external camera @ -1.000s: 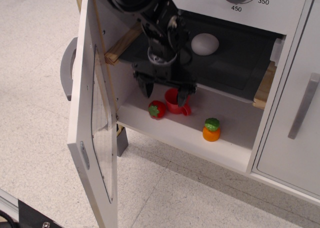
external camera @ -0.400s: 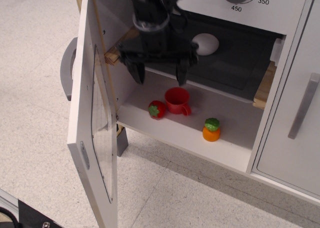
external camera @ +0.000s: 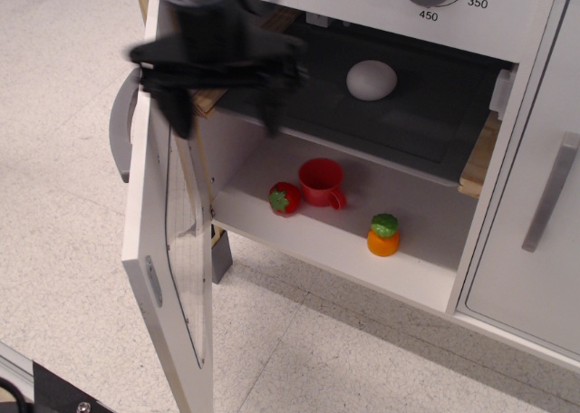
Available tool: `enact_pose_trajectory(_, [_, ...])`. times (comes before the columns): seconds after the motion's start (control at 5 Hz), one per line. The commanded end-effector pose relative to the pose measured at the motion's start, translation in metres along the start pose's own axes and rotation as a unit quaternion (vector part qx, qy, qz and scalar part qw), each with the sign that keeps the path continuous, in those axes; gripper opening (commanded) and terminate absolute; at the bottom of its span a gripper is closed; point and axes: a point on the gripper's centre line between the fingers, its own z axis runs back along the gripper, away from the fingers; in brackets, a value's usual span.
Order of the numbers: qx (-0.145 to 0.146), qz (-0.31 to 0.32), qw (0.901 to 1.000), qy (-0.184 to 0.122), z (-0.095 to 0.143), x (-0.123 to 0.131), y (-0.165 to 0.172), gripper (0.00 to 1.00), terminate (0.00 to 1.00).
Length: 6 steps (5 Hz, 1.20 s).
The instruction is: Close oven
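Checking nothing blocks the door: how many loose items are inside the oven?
4: a white egg on the dark shelf; a strawberry, red cup and orange carrot-like toy on the floor. Others may be hidden.

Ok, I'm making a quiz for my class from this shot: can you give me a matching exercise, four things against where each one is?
Things:
1. white egg
2. red cup
3. carrot
4. tool

Places:
A. oven floor, nearest the front right
B. beside the open door's top edge
C. on the dark upper shelf
D. oven floor, next to the strawberry

Pairs: 1-C, 2-D, 3-A, 4-B
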Motion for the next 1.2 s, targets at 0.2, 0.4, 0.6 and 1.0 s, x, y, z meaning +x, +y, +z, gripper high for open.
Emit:
enact_pose_trajectory(0.2, [0.037,0.004,0.9993,-0.004,0.001,-0.005,0.033,1.00,0.00])
enact_pose_trajectory(0.4, [0.058,0.013,0.9982,-0.014,-0.014,-0.012,0.031,1.00,0.00])
enact_pose_trajectory(0.6, [0.045,0.051,0.9977,-0.003,-0.023,-0.008,0.015,1.00,0.00])
enact_pose_trajectory(1.0, [0.028,0.138,0.9901,0.004,-0.026,0.010,-0.029,1.00,0.00])
